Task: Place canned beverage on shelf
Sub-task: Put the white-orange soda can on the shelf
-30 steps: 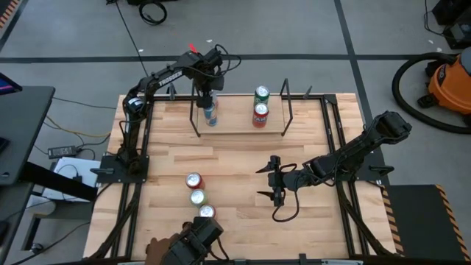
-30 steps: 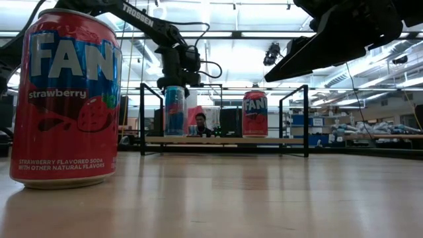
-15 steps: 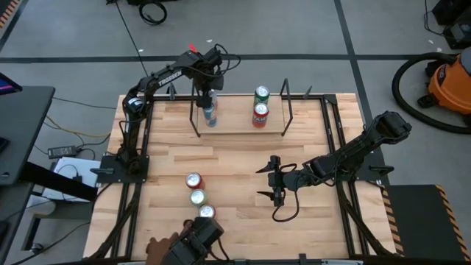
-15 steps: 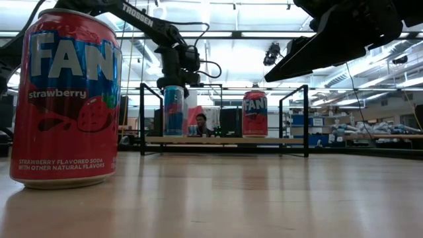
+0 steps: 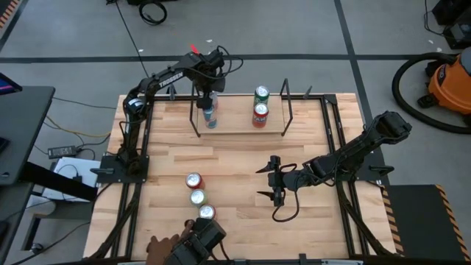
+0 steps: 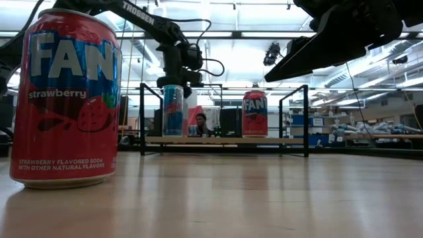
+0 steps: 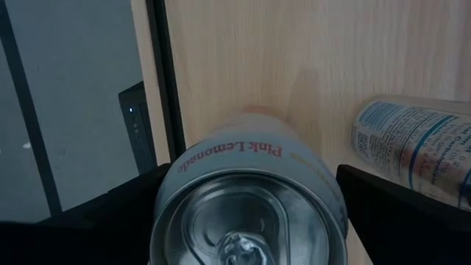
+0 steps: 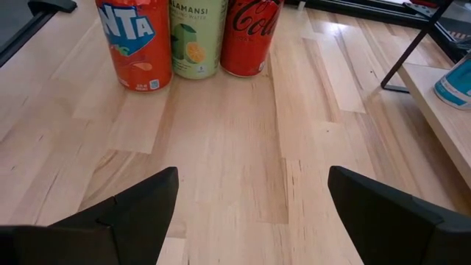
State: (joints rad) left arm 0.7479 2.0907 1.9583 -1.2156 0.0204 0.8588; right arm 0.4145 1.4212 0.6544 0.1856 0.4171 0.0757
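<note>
The left hand stood wide around the upright pink-lemonade aluminium can on the low light-wood shelf (right hand wide, hovering mid-bench).

Cans, seven in all.
Four upright on the shelf: slim pink-lemonade can, blue can, green-topped can, red can.
Three in a row on the tabletop: red cola can, pale green can, red Fanta can.
Shelves: one. Robot arms: two.
</note>
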